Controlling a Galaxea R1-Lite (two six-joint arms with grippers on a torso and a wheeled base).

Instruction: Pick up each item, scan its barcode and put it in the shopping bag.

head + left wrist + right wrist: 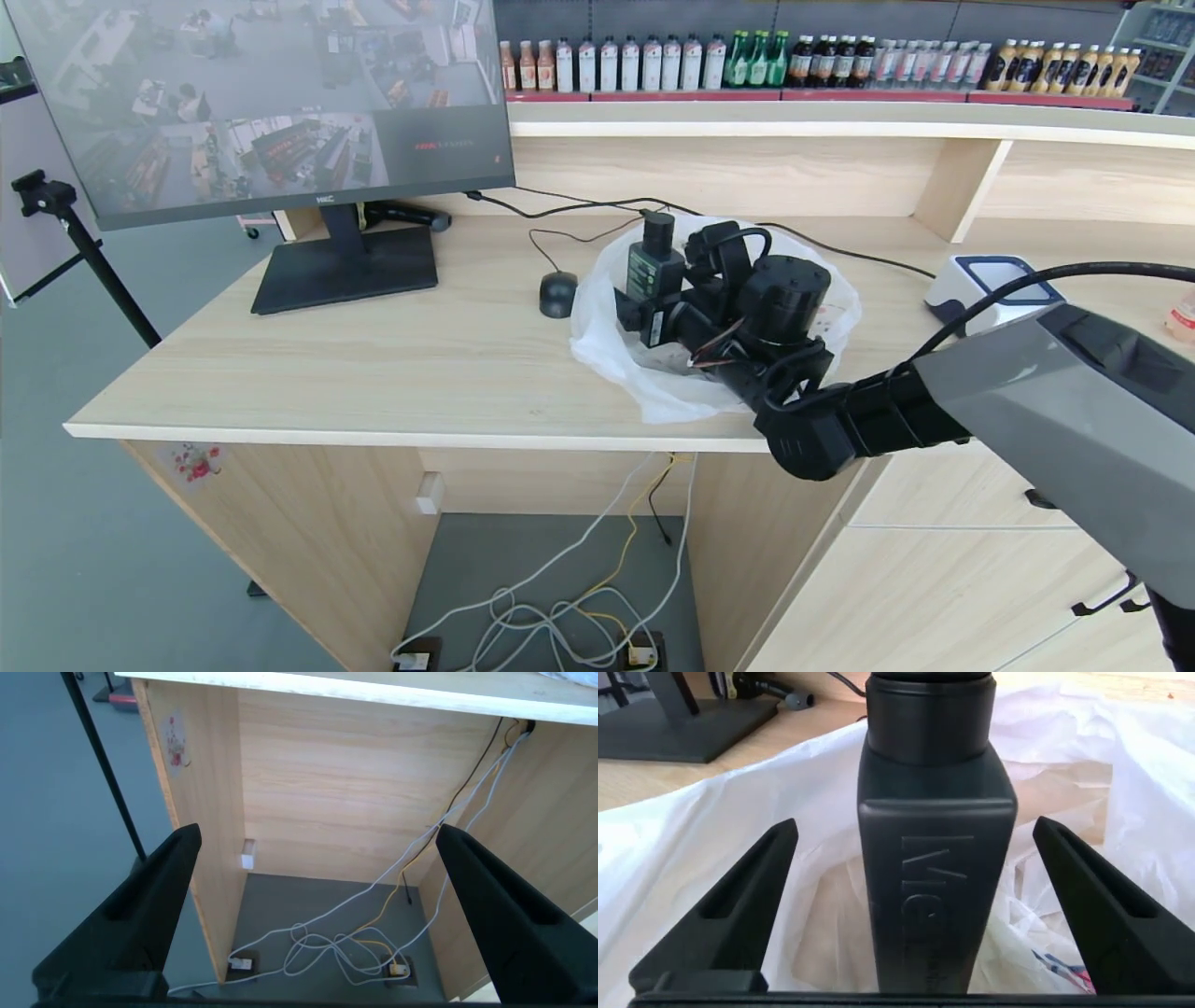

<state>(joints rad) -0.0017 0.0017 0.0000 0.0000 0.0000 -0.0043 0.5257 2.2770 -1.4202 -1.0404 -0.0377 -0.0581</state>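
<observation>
A dark grey bottle (652, 266) with a black cap stands upright in the mouth of the white plastic shopping bag (607, 347) on the wooden counter. My right gripper (653, 294) is around it from the near side. In the right wrist view the bottle (934, 877) rises between the two fingers, which are spread wide and clear of its sides, so the right gripper (915, 833) is open. Crumpled bag plastic (710, 840) lies all around the bottle. My left gripper (318, 840) hangs open, low in front of the counter, with nothing between its fingers.
A white barcode scanner (990, 285) sits on the counter right of the bag. A black mouse (558, 292) and a monitor (271, 103) on its stand are to the left. A small bottle (1184, 322) shows at the right edge. Cables (346, 947) lie under the counter.
</observation>
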